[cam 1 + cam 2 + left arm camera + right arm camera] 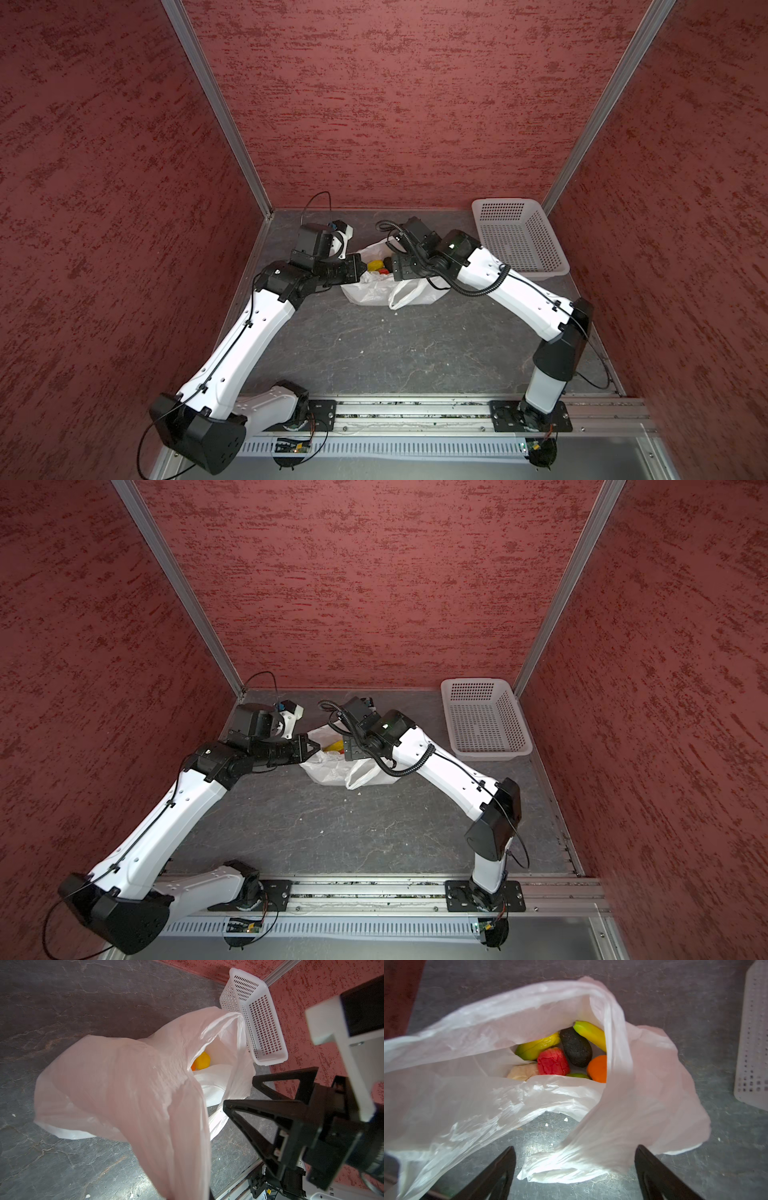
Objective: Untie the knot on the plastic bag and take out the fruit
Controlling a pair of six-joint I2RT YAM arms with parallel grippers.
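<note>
Plastic bag (488, 1095) seen open at 12 o'clock on the bench (374, 353); fruit (376, 264) inside.
Left tool (360, 271) is closed on the bag's rim. Right tool (575, 1147), spread wide and empty, is placed just beside the fruit, which lies at its 9 o'clock in both top views.

White plastic bag (467, 1095) crumpled, mouth open; mixed fruit (553, 1061) piled inside.
</note>
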